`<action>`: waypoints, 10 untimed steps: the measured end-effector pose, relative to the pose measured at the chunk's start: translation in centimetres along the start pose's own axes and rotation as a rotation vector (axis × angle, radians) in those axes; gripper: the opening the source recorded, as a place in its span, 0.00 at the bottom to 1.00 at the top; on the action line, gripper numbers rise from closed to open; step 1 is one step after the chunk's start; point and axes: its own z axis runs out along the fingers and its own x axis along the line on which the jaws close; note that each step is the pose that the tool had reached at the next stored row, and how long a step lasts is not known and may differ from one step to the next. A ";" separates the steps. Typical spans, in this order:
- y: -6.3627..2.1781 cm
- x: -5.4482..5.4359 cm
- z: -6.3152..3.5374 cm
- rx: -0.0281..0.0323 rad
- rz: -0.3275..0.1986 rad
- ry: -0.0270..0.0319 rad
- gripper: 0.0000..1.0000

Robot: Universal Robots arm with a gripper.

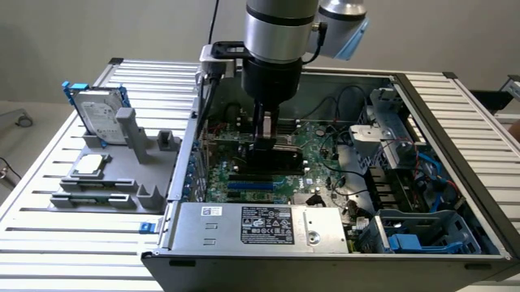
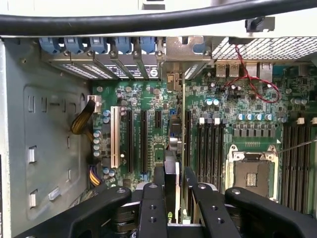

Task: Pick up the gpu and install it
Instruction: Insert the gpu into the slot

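The gpu (image 1: 281, 163) is a slim card with a flat black face, standing on edge inside the open computer case (image 1: 442, 182), low over the green motherboard (image 1: 321, 141). My gripper (image 1: 265, 145) reaches straight down into the case and is opening around the card's upper edge. In the wrist view the gpu (image 2: 172, 148) shows edge-on between my black fingers (image 2: 159, 184), running toward the rear slot openings beside the long expansion slots (image 2: 130, 141). My gripper (image 2: 174, 181) hides the card's near end. Whether the card sits in a slot I cannot tell.
A silver power supply (image 1: 260, 225) lies at the case's near edge. Drive cages and cables (image 1: 390, 152) crowd the exterior view's right side. A grey holder (image 1: 106, 176) on the slatted table carries a hard drive in a blue frame (image 1: 101, 115). The CPU socket (image 2: 252, 173) lies beside the card.
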 end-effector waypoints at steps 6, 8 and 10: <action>0.32 0.0 1.10 0.0106 0.000 -0.0001 0.26; 0.36 0.0 1.45 0.0107 0.000 0.0000 0.26; 0.36 0.0 1.81 0.0107 0.000 -0.0001 0.26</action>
